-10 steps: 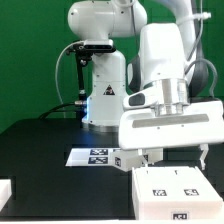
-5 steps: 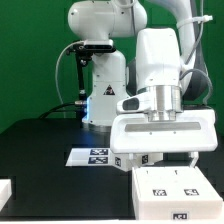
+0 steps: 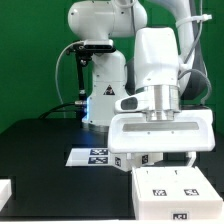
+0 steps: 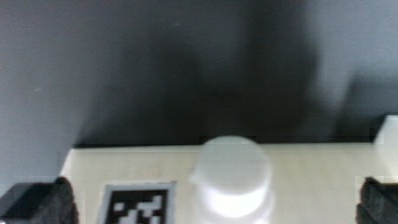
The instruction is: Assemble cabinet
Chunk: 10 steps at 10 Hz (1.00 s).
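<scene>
Exterior view: the hand (image 3: 165,163) hangs toward the exterior view's right over the black counter (image 3: 40,150). Its fingers (image 3: 194,158) are spread wide and grip nothing. It is just behind the white cabinet box (image 3: 170,190), which has tags on top. The marker board (image 3: 92,155) lies farther back.

Wrist view: the dark fingers (image 4: 36,203) stand far apart at either side of the cabinet's panel, with its knob (image 4: 231,172) between them. Whether they touch the panel cannot be told.

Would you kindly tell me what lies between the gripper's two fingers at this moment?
The small white knob lies between the fingers, touching neither of them, as the wrist view shows.
</scene>
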Available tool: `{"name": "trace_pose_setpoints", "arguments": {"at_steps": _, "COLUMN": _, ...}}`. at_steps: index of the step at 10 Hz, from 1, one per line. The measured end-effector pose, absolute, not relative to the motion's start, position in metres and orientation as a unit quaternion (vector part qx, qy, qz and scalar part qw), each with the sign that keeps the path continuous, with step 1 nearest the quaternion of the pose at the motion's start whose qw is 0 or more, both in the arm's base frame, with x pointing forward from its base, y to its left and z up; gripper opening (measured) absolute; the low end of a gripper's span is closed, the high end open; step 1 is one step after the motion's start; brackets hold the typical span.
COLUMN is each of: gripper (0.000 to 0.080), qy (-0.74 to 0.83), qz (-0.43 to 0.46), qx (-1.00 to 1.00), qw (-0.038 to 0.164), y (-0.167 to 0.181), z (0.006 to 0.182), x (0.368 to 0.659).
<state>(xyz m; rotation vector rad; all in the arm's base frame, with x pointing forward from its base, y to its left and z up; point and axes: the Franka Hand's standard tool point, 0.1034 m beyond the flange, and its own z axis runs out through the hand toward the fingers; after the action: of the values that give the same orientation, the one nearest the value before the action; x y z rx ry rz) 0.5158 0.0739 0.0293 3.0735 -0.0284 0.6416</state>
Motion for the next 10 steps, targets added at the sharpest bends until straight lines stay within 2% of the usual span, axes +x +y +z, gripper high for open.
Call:
{"name": "trace_pose_setpoints", "arguments": {"at_steps": 3, "gripper": 0.0795, "qy": -0.003, "qz": 0.199, "qx": 0.98, "qw": 0.005, "y": 0.07, "z": 0.0216, "x": 0.5124}}
{"name": "trace_pose_setpoints", "arguments": {"at_steps": 8, "gripper": 0.0795, "qy": -0.003, "qz": 0.196, "qx": 0.981, "qw": 0.009, "y": 0.0662, "z": 0.0183, "x": 0.5099}}
{"name": "trace_pose_setpoints", "arguments": {"at_steps": 9, "gripper": 0.0678, "qy": -0.003, "qz": 0.196, "qx": 0.981, "qw": 0.009, "y": 0.0659, "z": 0.0183, "x": 0.51}}
{"name": "trace_pose_setpoints", "arguments": {"at_steps": 10, "gripper": 0.0527, "qy": -0.002, "qz": 0.196, "qx": 0.981, "qw": 0.009, "y": 0.0659, "z": 0.0183, "x": 0.51}}
